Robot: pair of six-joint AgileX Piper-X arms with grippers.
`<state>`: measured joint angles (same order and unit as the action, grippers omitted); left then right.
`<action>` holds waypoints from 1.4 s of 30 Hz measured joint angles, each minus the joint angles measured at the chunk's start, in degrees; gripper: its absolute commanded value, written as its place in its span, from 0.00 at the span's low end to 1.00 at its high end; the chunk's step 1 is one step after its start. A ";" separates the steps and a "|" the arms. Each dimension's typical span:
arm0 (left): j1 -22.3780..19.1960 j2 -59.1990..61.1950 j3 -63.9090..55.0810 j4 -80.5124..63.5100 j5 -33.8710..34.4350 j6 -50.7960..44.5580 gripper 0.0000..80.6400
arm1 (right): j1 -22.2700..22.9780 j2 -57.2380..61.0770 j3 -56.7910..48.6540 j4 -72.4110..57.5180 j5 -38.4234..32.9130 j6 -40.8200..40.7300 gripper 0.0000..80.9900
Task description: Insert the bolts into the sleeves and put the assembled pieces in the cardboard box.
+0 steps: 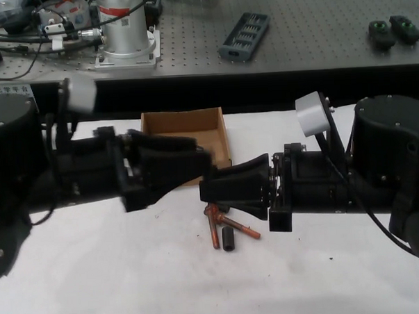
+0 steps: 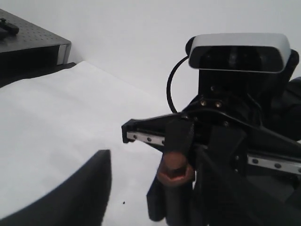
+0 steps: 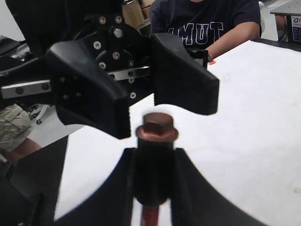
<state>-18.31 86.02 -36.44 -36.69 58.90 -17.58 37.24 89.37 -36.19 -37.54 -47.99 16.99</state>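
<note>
White-covered bench [image 1: 97,287], cardboard box [image 1: 182,116] at back. My right gripper [image 3: 153,157] clamps a sleeve [image 3: 151,179] with a bolt [image 3: 156,127] in it. The left gripper [image 3: 141,103] faces it, released.

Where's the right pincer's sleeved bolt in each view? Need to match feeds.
High view: hidden where left pincer meets right pincer, in front of the cardboard box.
Left wrist view: sleeved bolt clamped in the facing right pincer.
Right wrist view: in its own grip, head toward the open left pincer.
Shared landmark: the right pincer.
</note>
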 measured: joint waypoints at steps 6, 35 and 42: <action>4.23 -0.27 0.20 0.66 7.41 -2.05 0.58 | 0.00 0.00 0.00 0.00 0.00 0.00 0.05; 15.22 -20.88 18.44 1.38 -4.23 -11.44 0.50 | -3.51 25.25 -36.47 21.92 4.99 0.86 0.05; 16.33 -30.14 22.25 7.59 -13.45 -13.59 0.50 | -3.51 36.27 -53.48 33.33 7.84 -0.06 0.05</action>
<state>-1.98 55.88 -14.19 -29.09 45.45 -31.16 33.74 125.64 -89.68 -4.21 -40.15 16.94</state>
